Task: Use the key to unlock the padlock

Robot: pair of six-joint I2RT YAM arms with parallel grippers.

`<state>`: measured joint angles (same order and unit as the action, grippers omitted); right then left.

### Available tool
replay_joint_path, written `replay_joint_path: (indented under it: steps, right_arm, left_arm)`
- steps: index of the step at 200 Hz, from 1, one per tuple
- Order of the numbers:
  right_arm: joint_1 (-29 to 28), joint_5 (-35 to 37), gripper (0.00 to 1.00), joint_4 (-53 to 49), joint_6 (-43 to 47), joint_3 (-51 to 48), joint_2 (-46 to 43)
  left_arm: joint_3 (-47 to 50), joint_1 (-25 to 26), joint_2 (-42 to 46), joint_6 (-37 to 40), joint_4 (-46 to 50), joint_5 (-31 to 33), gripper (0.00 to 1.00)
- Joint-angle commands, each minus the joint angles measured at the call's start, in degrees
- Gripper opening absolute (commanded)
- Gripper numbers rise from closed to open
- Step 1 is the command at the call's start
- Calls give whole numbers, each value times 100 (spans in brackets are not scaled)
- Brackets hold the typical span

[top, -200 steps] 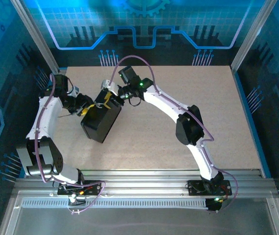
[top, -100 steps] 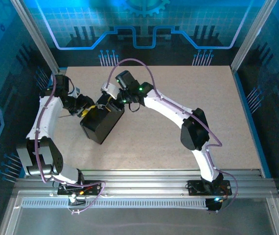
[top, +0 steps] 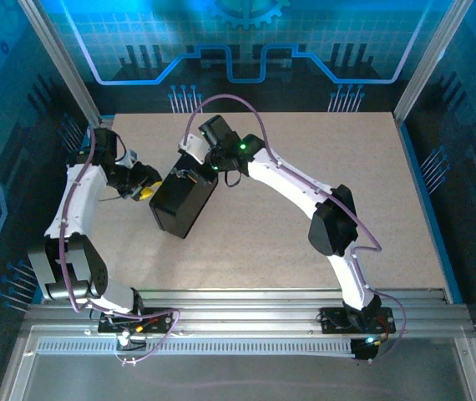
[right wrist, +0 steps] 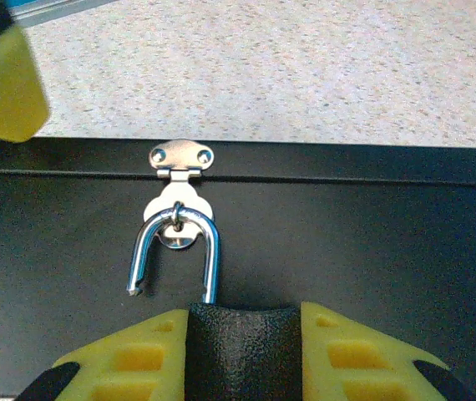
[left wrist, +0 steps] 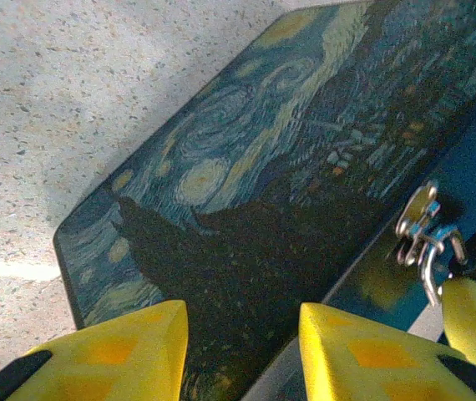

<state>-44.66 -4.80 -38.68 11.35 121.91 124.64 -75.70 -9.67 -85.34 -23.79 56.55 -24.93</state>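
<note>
**Entry 1, right wrist view.**
- My right claw [right wrist: 240, 359] is clenched on the padlock [right wrist: 238, 330], with its dark body pinched between my yellow fingers.
- The shackle [right wrist: 213, 251] stands sprung: one leg sits in the body and the other ends free in the air.
- The shackle is hooked through the ring of the hasp [right wrist: 181, 156] on the front of the black box [right wrist: 372, 251].
- Judgement: the unlocking looks done. Lifting the shackle out of the ring, if that is wanted, is left.
- I cannot place the key here.

**Entry 2, left wrist view.**
- My left claw [left wrist: 238, 342] is released, fingers apart with nothing between them, above the painted lid [left wrist: 246, 167] near its edge.
- The padlock and hasp hang at the right, against the box front.
- A pale sliver [left wrist: 21, 270] lies on the table [left wrist: 96, 83] just beside the box's corner. It is too blurred to call it the key.

**Entry 3, top view.**
- The box sits left of the table's middle.
- My right claw is over the box's far end, and my left claw is just beside its left flank.

**Changes from a second ago.**
- My left claw was already beside the box's left flank. It has barely moved since.
- The box has shifted a little to the right.
- My right wrist leans further over the box.
</note>
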Motion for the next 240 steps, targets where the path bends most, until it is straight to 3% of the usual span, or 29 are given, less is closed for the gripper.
replay_joint_path:
  steps: [1,67,164,203,240]
  right_arm:
    - [161,873,0,-176,-464,101,152]
    - [158,1769,0,116,-2023,228,300]
    - [117,2034,0,889,-4204,7,464]
    - [123,1878,0,989,-4099,-36,433]
    - [133,1807,0,1182,-3834,-687,22]
  left_arm:
    - [84,173,17,164,173,-336,39]
    - [168,727,-99,20,-2,-379,38]
    - [319,1055,-299,-200,-391,-408,37]
    - [-24,1021,-154,-70,-127,-317,42]
    - [-656,959,-181,64,211,103,47]
